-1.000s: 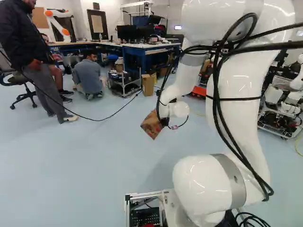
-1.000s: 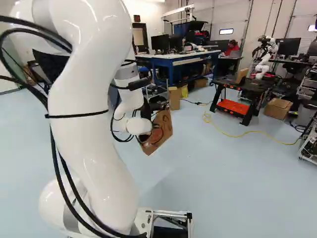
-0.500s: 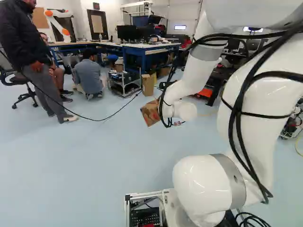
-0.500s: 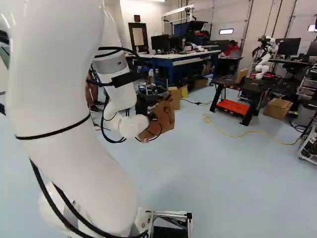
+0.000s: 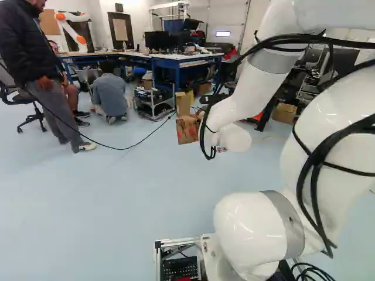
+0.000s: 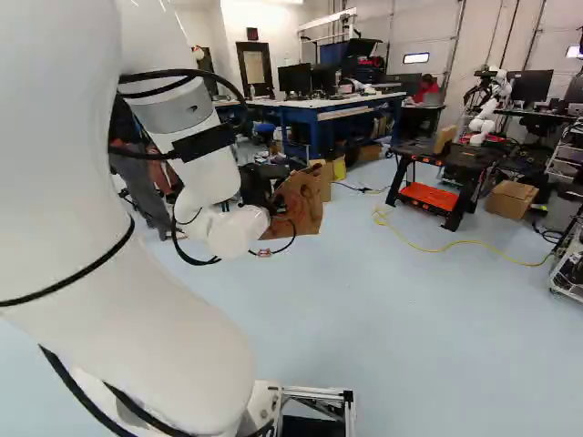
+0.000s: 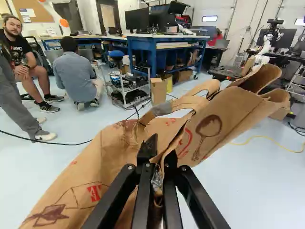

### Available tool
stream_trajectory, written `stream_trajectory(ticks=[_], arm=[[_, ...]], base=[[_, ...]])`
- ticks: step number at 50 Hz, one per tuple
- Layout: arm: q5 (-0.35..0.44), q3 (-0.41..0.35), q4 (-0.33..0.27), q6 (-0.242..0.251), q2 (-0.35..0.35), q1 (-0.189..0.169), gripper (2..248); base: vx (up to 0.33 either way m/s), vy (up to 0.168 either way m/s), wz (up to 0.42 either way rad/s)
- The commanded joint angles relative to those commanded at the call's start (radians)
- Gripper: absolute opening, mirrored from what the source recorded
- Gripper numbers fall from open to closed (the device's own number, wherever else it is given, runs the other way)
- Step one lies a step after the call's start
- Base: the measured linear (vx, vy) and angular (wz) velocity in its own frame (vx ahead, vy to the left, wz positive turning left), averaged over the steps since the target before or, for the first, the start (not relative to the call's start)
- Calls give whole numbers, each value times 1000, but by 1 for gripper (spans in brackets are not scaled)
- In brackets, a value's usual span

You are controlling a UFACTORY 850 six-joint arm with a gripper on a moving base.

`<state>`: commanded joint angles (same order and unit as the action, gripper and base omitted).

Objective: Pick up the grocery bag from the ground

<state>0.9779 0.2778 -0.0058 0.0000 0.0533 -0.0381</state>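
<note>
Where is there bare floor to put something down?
Widest is the floor between the black cable and the arm's lowest joint in the left base view; another stretch lies nearer than the yellow cord in the right base view. It's crowded around the gripper and its paper bag, the cart and cardboard box.

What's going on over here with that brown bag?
A white robot arm is holding a brown paper bag. Part of the bag is pinched between the arm's black fingers, and its handles stick out ahead of them. It looks to be off the floor, though I cannot see its underside well enough to be sure.
</note>
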Motion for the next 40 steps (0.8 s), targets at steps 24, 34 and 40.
stream_trajectory(ticks=[24,34,40], arm=[[0,-1,0,0,2,0,24],[0,-1,0,0,2,0,24],[0,-1,0,0,2,0,24]], base=[[0,0,0],[0,0,0],[0,0,0]])
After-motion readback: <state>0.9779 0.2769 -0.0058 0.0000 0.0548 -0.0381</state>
